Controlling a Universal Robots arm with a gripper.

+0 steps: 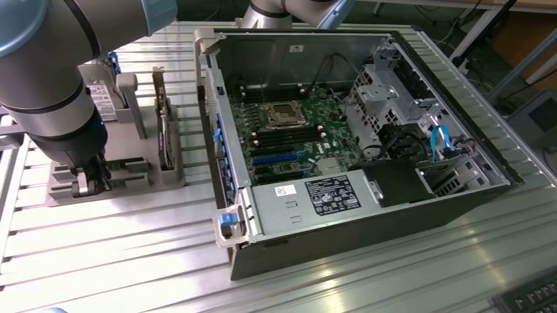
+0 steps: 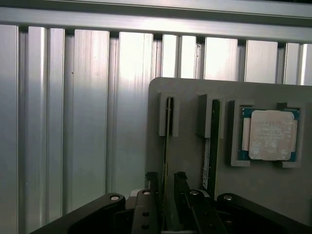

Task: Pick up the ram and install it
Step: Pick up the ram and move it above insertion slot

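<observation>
Wrist view: 2 sticks stand on edge in gray holder. My pincer is unclenched, fingers either side of the ram, gaps showing. Second stick and 1 processor sit beside it, lid print unreadable. Ext view: PSU label in PC case is illegible.

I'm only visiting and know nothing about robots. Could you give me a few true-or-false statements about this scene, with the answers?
1. The gripper sits astride one ram stick in the grey holder. True.
2. Its jaws are pressed shut with nothing between them. False: they stand apart, one on either side of the stick.
3. The computer case is closed up. False: it lies open, with the motherboard showing.
4. A second ram stick stands in the holder. True.
5. The gripper holds the processor chip. False: the chip lies in its recess in the holder.
</observation>
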